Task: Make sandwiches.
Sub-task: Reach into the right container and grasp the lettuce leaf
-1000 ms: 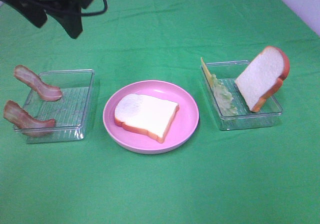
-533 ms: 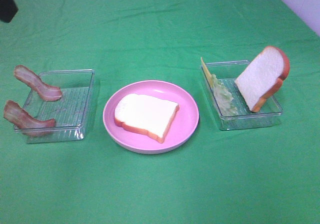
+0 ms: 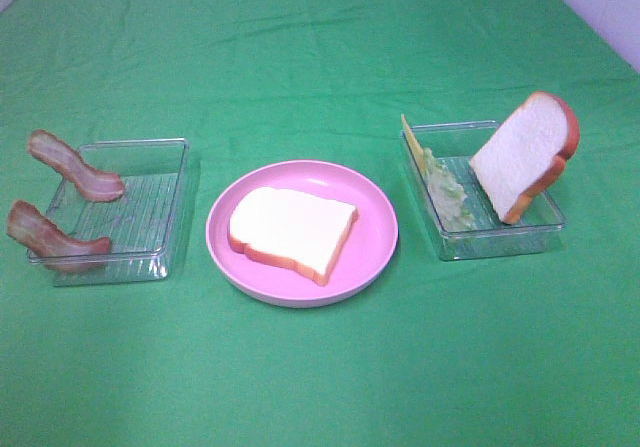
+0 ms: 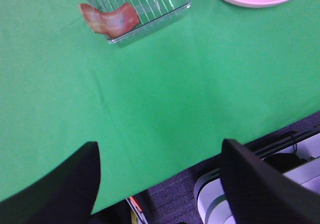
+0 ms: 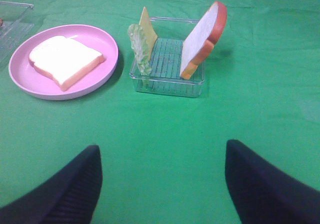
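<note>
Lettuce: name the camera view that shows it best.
Right wrist view: the lettuce stands close and unobstructed in its tray. The high view shows it smaller and paler; the left wrist view misses it.

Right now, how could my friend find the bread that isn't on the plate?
Start at the pink plate in the middle of the green cloth. The clear tray on its right holds lettuce, cheese and one bread slice. That slice stands tilted on its edge, while the other slice lies flat on the plate.
</note>
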